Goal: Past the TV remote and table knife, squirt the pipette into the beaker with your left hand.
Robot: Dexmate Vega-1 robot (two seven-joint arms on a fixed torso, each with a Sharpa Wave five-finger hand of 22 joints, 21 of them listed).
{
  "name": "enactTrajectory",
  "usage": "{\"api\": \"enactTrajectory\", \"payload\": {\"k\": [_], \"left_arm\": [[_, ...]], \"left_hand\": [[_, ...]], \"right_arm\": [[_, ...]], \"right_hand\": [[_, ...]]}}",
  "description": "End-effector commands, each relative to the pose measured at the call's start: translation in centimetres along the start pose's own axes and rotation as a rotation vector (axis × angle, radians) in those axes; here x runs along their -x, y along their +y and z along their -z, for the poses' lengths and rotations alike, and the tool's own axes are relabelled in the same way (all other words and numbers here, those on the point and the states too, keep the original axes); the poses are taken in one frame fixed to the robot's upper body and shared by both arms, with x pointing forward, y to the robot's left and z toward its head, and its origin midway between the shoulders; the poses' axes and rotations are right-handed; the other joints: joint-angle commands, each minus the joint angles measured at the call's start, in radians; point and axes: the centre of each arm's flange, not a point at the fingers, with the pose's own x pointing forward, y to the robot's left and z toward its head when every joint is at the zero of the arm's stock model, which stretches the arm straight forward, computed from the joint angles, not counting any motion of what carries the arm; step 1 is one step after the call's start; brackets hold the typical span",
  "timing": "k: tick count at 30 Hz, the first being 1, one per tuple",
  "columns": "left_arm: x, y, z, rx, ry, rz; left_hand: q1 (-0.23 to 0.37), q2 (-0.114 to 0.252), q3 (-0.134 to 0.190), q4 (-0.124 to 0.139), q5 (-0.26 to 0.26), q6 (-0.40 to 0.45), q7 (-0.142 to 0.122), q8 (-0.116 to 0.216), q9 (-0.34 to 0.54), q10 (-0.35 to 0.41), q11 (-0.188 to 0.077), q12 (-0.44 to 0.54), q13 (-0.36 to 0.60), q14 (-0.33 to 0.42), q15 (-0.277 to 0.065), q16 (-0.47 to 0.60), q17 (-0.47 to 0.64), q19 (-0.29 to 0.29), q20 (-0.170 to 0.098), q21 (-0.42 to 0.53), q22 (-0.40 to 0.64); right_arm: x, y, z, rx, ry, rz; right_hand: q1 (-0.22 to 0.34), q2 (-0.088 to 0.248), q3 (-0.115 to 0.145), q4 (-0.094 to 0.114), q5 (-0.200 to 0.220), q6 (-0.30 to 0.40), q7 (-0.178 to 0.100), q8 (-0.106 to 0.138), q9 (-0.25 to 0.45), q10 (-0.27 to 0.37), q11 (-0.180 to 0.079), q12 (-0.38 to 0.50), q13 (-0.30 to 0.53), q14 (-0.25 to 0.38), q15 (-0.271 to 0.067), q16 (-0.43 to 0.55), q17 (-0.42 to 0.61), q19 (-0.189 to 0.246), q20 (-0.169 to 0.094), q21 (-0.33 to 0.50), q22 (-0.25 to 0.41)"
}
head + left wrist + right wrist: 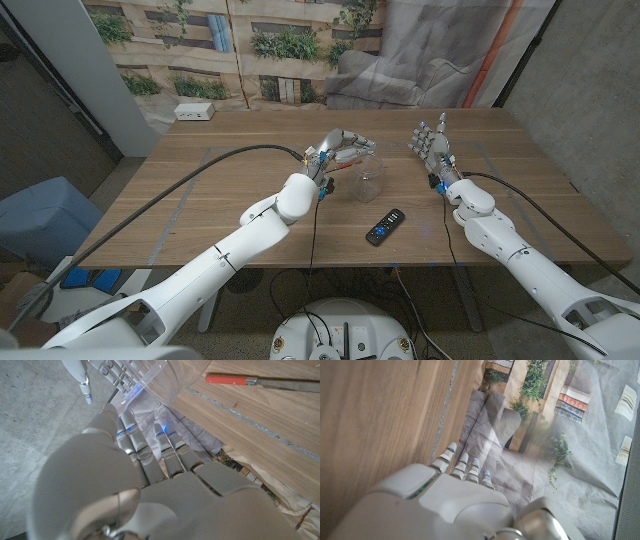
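The wooden table (200,190) carried a clear beaker (371,177) near its middle, the TV remote (385,227) toward the near edge; the left hand (342,150) held the pipette (81,375) over the beaker's rim, apparently the squirting step, needing a squeeze next; the right hand (432,142) stood empty, fingers apart; the red-handled table knife (260,381) lay beside the beaker.

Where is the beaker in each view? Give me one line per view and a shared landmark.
Head view: beaker at the middle of the table, by the left hand, past the remote.
Left wrist view: its clear rim beyond the fingers, near the red-handled knife.
Right wrist view: not in it.
Shared landmark: the wooden table.
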Motion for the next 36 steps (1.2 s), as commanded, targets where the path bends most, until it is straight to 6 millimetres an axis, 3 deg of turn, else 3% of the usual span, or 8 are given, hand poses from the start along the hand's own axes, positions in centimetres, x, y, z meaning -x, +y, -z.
{"api": "enactTrajectory", "payload": {"k": [1, 21, 36], "left_arm": [[0.15, 0.12, -0.01, 0.000, -0.005, 0.001], [0.24, 0.31, -0.14, -0.002, -0.007, -0.011], [0.25, 0.27, -0.04, -0.002, -0.007, -0.016]], "left_hand": [[-0.012, -0.006, -0.009, 0.003, 0.004, -0.007, 0.005, -0.006, 0.000, -0.007, -0.003, -0.004, 0.000, -0.008, -0.131, -0.001, 0.003, 0.000, -0.040, -0.003, 0.004], [-0.030, -0.015, -0.021, 0.005, 0.006, -0.022, 0.010, -0.009, 0.000, -0.023, -0.004, -0.006, 0.000, -0.021, -0.120, -0.001, 0.003, 0.002, -0.041, -0.003, 0.004], [-0.020, -0.001, -0.015, 0.000, 0.010, -0.014, 0.005, -0.005, -0.001, -0.012, -0.006, 0.001, 0.000, -0.022, -0.128, 0.003, 0.004, 0.004, -0.041, -0.002, 0.005]], "right_arm": [[0.00, 0.01, 0.00, 0.000, 0.000, 0.000], [0.00, 0.01, 0.01, 0.000, 0.000, 0.000], [0.01, -0.01, -0.01, 0.000, 0.000, 0.000]], "right_hand": [[0.000, 0.058, -0.007, 0.000, 0.006, 0.002, -0.009, 0.007, 0.003, -0.004, -0.003, 0.003, 0.003, -0.010, -0.079, 0.003, 0.005, 0.003, 0.000, 0.004, 0.005], [0.000, 0.058, -0.007, 0.000, 0.006, 0.003, -0.009, 0.007, 0.003, 0.003, 0.000, 0.006, 0.003, -0.010, -0.079, 0.003, 0.005, 0.003, 0.000, 0.004, 0.005], [0.000, 0.058, -0.007, 0.001, 0.006, 0.002, -0.009, 0.006, 0.003, -0.003, -0.004, 0.004, 0.003, -0.010, -0.079, 0.003, 0.005, 0.003, 0.000, 0.004, 0.005]]}}
